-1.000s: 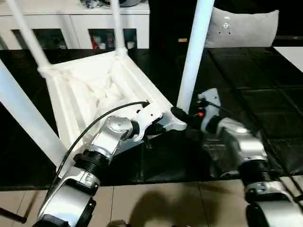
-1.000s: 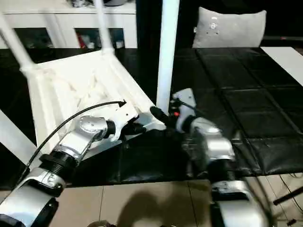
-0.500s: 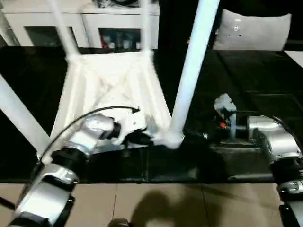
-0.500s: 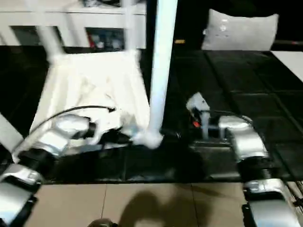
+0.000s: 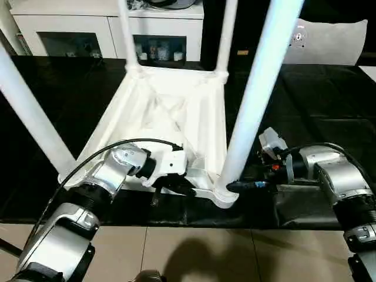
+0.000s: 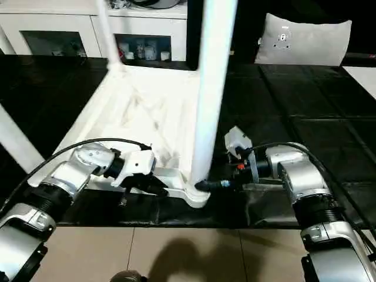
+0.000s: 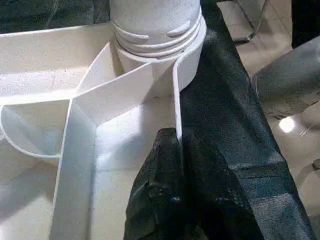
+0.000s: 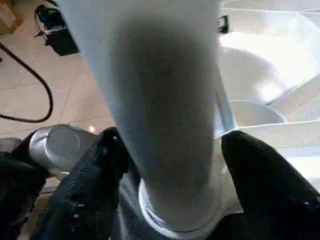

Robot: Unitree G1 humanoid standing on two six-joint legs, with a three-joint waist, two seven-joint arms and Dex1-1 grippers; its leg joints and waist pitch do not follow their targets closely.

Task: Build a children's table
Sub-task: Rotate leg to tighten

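White children's table (image 5: 170, 111) upside down, four legs up; left tool (image 7: 172, 150) clamps its rim, right tool (image 8: 170, 165) brackets near leg (image 5: 258, 100)

Both forearms were silver with ribbed black joint rings. A black cable (image 5: 100, 154) looped over the left forearm. Each gripper, left (image 5: 176, 185) and right (image 5: 238, 185), carried black fingers; white wrist housings, red marking at right.

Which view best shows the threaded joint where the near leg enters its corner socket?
Left wrist view: the near leg shows thread rings seated in the corner socket. Right wrist view shows it between fingers, blurred; eye views show it small.
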